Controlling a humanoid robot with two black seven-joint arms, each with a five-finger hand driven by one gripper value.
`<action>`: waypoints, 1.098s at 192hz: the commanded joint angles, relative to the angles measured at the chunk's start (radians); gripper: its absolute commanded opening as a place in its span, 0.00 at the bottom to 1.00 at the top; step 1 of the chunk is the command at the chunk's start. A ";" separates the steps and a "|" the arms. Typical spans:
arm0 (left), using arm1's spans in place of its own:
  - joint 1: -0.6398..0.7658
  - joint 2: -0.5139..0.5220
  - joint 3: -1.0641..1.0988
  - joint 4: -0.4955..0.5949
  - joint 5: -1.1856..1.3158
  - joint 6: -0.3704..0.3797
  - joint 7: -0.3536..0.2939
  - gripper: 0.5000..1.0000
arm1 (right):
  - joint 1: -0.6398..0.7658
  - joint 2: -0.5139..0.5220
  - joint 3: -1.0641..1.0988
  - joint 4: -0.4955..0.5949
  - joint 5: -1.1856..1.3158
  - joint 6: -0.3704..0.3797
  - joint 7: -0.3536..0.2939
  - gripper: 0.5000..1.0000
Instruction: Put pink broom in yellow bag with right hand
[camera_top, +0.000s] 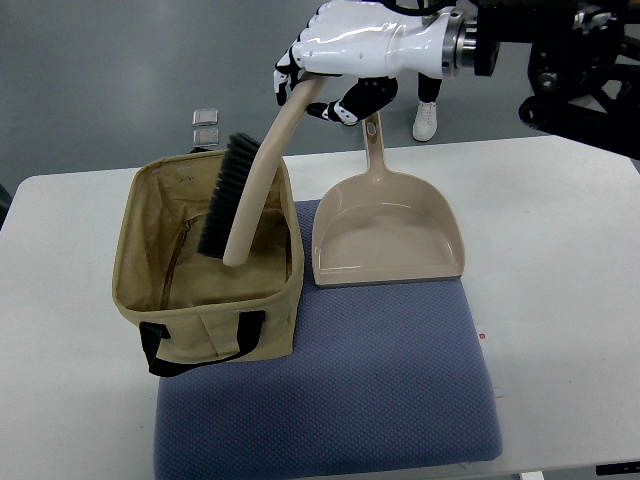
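Right hand: white, jointed — fingers wrapped around handle tip, arm entering from right edge.
Broom: beige curved plastic, dark bristles — head held above open tan canvas bag.

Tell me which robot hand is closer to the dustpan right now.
Right. The right hand hovers just above the dustpan handle, gripping the broom. The left hand is out of view.

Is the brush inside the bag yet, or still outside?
Still outside. The brush hangs slanted, bristle end down above the open bag, handle gripped by the right hand.
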 joint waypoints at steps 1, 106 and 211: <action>-0.001 0.000 0.000 0.000 0.000 0.000 0.000 1.00 | -0.025 0.035 -0.001 -0.021 -0.001 -0.002 0.000 0.00; 0.000 0.000 0.000 0.000 0.000 0.000 0.000 1.00 | -0.076 0.086 0.013 -0.069 0.002 -0.019 0.009 0.64; 0.000 0.000 0.000 0.001 0.000 0.000 0.000 1.00 | -0.445 0.000 0.547 -0.077 0.269 0.092 -0.026 0.71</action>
